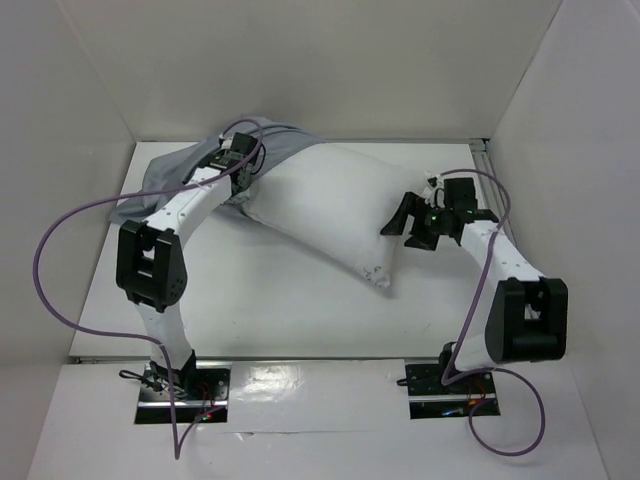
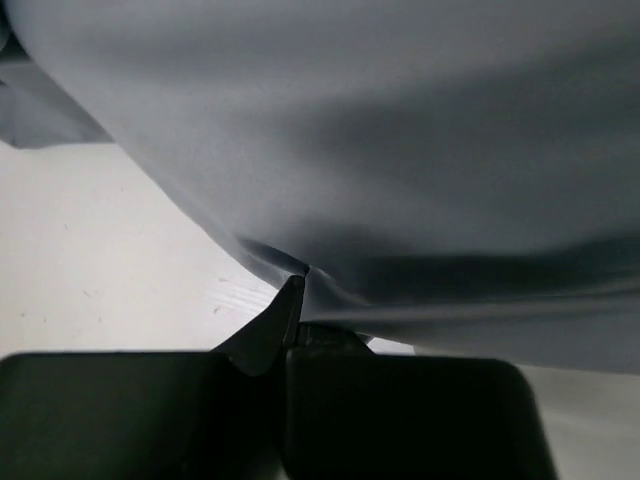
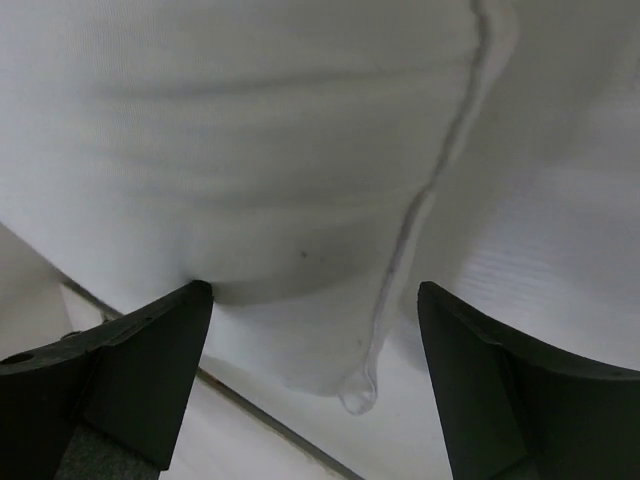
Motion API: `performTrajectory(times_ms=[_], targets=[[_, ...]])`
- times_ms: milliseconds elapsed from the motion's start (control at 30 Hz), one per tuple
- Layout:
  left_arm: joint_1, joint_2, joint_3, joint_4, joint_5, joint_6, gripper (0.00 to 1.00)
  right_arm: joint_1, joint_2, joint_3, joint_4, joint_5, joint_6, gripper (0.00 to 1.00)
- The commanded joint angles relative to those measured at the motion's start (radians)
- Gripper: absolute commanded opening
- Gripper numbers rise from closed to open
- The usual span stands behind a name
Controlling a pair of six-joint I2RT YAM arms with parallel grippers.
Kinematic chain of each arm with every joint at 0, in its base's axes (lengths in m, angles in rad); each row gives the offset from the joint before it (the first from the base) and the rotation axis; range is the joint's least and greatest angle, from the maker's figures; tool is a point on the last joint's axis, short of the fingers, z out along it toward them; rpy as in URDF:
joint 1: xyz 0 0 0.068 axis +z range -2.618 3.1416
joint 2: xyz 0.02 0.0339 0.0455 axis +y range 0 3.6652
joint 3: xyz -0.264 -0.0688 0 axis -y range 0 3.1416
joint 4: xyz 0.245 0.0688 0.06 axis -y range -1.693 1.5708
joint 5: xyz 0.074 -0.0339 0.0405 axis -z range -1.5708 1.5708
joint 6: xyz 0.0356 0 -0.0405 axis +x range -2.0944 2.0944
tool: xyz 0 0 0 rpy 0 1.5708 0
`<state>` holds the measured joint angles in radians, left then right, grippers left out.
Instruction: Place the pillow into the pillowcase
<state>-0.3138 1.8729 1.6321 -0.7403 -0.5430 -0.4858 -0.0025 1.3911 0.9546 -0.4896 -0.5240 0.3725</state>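
Observation:
The white pillow (image 1: 325,205) lies slantwise across the table, its far left end inside the grey pillowcase (image 1: 178,168) at the back left. My left gripper (image 1: 240,172) is shut on the pillowcase's edge by the pillow; in the left wrist view its jaws (image 2: 297,290) pinch a fold of the grey cloth (image 2: 400,150). My right gripper (image 1: 405,222) is open at the pillow's right end. In the right wrist view the pillow's corner with its seam (image 3: 330,200) sits between the spread fingers (image 3: 150,350), and the left fingertip touches the pillow.
White walls close in the table on the left, back and right. A rail (image 1: 487,160) runs along the back right corner. Purple cables loop off both arms.

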Motion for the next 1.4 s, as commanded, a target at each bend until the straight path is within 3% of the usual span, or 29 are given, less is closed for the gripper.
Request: performTrajectory(times_ms=[0, 33, 67, 167, 267, 300, 400, 467, 500, 667, 733, 867, 933, 967, 1033, 1067, 1100, 1133, 1167, 1200, 1233, 1300, 1367], targets=[[0.007, -0.001, 0.023, 0.025, 0.116, 0.025, 0.0, 0.059, 0.054, -0.019, 0.242, -0.062, 0.083, 0.89], [-0.004, -0.017, 0.035, 0.025, 0.173, 0.051, 0.0, 0.071, 0.1, -0.019, 0.329, -0.089, 0.095, 0.7], [-0.017, -0.017, 0.044, 0.044, 0.173, 0.067, 0.0, 0.081, 0.124, -0.008, 0.371, -0.108, 0.112, 0.58], [-0.102, -0.035, 0.124, 0.055, 0.363, 0.134, 0.0, 0.128, 0.209, 0.096, 0.442, -0.175, 0.181, 0.0], [-0.22, 0.012, 0.378, -0.007, 0.668, 0.158, 0.0, 0.168, 0.157, 0.254, 0.431, -0.11, 0.224, 0.0], [-0.252, 0.043, 0.576, -0.037, 0.768, 0.158, 0.0, 0.168, 0.132, 0.289, 0.406, -0.088, 0.236, 0.0], [-0.329, 0.169, 0.899, -0.122, 0.904, 0.139, 0.0, 0.223, 0.048, 0.394, 0.332, -0.009, 0.247, 0.0], [-0.329, 0.148, 0.867, -0.014, 1.003, 0.081, 0.0, 0.306, -0.002, 0.385, 0.3, 0.083, 0.247, 0.0], [-0.329, 0.128, 0.753, 0.03, 1.065, 0.058, 0.0, 0.335, -0.016, 0.356, 0.299, 0.11, 0.247, 0.0], [-0.372, 0.086, 0.491, 0.081, 1.121, 0.029, 0.0, 0.504, -0.055, -0.032, 0.451, 0.195, 0.382, 0.0], [-0.372, 0.054, 0.416, 0.024, 1.103, 0.056, 0.0, 0.547, -0.092, -0.187, 0.526, 0.229, 0.446, 0.0], [-0.361, -0.064, 0.319, -0.073, 0.976, 0.095, 0.02, 0.579, -0.213, -0.303, 0.562, 0.263, 0.473, 0.0], [-0.361, -0.099, 0.34, -0.122, 0.937, 0.113, 0.25, 0.591, -0.236, -0.303, 0.487, 0.274, 0.444, 0.0], [-0.361, -0.122, 0.362, -0.175, 0.921, 0.136, 0.56, 0.604, -0.256, -0.292, 0.455, 0.295, 0.418, 0.0], [-0.361, -0.133, 0.443, -0.229, 0.849, 0.156, 0.73, 0.617, -0.265, -0.249, 0.34, 0.314, 0.385, 0.0], [-0.361, -0.133, 0.468, -0.252, 0.824, 0.171, 0.78, 0.631, -0.28, -0.231, 0.294, 0.327, 0.353, 0.07], [-0.361, -0.133, 0.51, -0.281, 0.758, 0.171, 0.81, 0.631, -0.299, -0.212, 0.196, 0.367, 0.338, 0.21], [-0.361, -0.133, 0.524, -0.29, 0.72, 0.171, 0.8, 0.656, -0.314, -0.179, 0.145, 0.395, 0.329, 0.6], [-0.361, -0.133, 0.534, -0.291, 0.681, 0.171, 0.75, 0.665, -0.351, -0.165, 0.096, 0.466, 0.329, 0.74], [-0.361, -0.133, 0.534, -0.291, 0.64, 0.171, 0.65, 0.665, -0.371, -0.151, 0.047, 0.504, 0.329, 0.81], [-0.361, -0.133, 0.534, -0.275, 0.571, 0.171, 0.61, 0.674, -0.394, -0.133, -0.043, 0.537, 0.339, 0.86], [-0.361, -0.115, 0.534, -0.251, 0.497, 0.171, 0.61, 0.674, -0.472, -0.132, -0.114, 0.629, 0.396, 0.89], [-0.37, -0.055, 0.551, -0.225, 0.373, 0.171, 0.72, 0.653, -0.524, -0.123, -0.194, 0.683, 0.484, 0.91]])
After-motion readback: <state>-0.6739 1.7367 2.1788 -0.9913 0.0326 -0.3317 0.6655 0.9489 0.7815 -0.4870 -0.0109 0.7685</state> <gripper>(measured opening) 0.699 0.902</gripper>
